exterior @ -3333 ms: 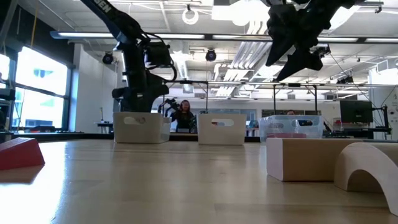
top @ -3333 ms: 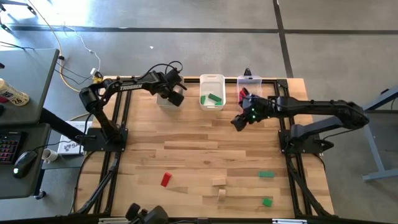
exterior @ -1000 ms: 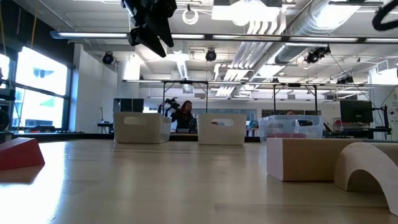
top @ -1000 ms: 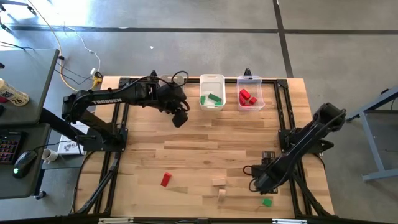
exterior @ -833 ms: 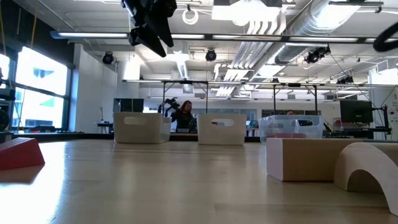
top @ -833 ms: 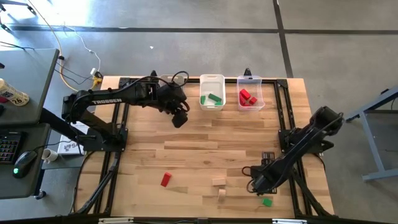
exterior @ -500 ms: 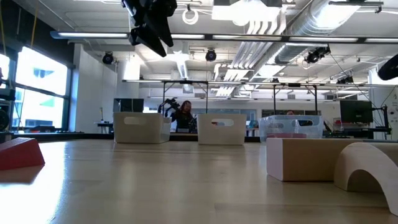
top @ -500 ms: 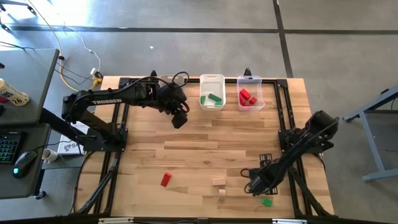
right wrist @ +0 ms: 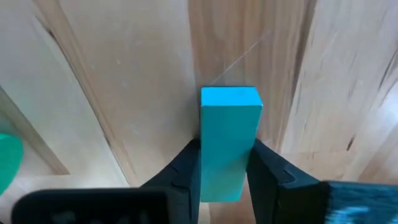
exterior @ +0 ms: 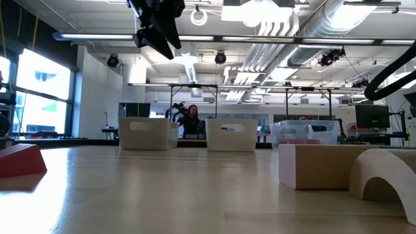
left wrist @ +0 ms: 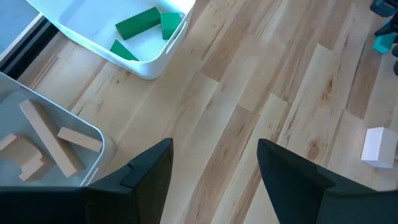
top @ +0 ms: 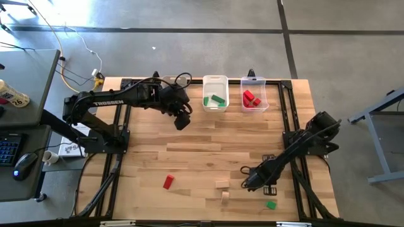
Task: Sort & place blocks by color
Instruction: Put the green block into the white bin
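My right gripper (top: 247, 183) is low over the table's near right part, shut on a green block (right wrist: 229, 134); in the high view the gripper hides that block. My left gripper (top: 182, 120) hangs open above the table's far middle, beside the bins, with nothing between its fingers (left wrist: 149, 171). On the table lie a red block (top: 168, 182), two tan blocks (top: 221, 184) (top: 225, 197) and another green block (top: 271, 205). My right gripper pinches the green block's two long sides (right wrist: 205, 168) between its two fingers, at the end nearest the wrist. The fingers lie along the block, whose other end (right wrist: 229, 96) sticks out past them. I cannot tell whether the block is clear of the table.
Three bins stand at the far edge: one with tan blocks (left wrist: 43, 146), a white one with green blocks (top: 215, 93) and a clear one with red blocks (top: 254, 98). Black frame rails (top: 297, 183) run along both sides. Bare wood lies mid-table.
My right gripper has moved a long way toward the table's near edge, coming down low over the near right part of the table. My left arm has risen and shifted.
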Tool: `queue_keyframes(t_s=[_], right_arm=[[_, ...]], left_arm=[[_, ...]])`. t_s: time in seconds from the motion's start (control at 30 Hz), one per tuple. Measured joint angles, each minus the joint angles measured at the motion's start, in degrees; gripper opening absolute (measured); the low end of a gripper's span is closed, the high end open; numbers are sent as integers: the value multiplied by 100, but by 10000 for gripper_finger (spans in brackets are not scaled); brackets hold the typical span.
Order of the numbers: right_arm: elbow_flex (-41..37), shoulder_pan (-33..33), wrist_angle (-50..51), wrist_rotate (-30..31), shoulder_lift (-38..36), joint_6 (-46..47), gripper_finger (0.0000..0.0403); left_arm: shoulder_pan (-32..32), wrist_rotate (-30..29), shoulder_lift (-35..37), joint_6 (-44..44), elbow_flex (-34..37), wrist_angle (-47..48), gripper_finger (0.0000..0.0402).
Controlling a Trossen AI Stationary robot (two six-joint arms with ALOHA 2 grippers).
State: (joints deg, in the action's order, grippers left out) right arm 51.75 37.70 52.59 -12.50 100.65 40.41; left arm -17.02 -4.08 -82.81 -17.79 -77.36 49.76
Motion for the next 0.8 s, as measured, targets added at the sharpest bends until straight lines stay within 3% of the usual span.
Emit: queue_keyframes(t_s=[0.3, 0.57, 0.8], right_arm=[[-31, -14, -85, 85, -262, 637, 72], [-22, -91, -829, 972, -999, 1437, 72], [-20, -557, -1229, 1732, -1379, 1558, 72]], left_arm=[[-1, 0, 0, -2, 0, 13, 219], [26, 2, 0, -2, 2, 13, 219], [82, -27, 0, -2, 2, 10, 219]])
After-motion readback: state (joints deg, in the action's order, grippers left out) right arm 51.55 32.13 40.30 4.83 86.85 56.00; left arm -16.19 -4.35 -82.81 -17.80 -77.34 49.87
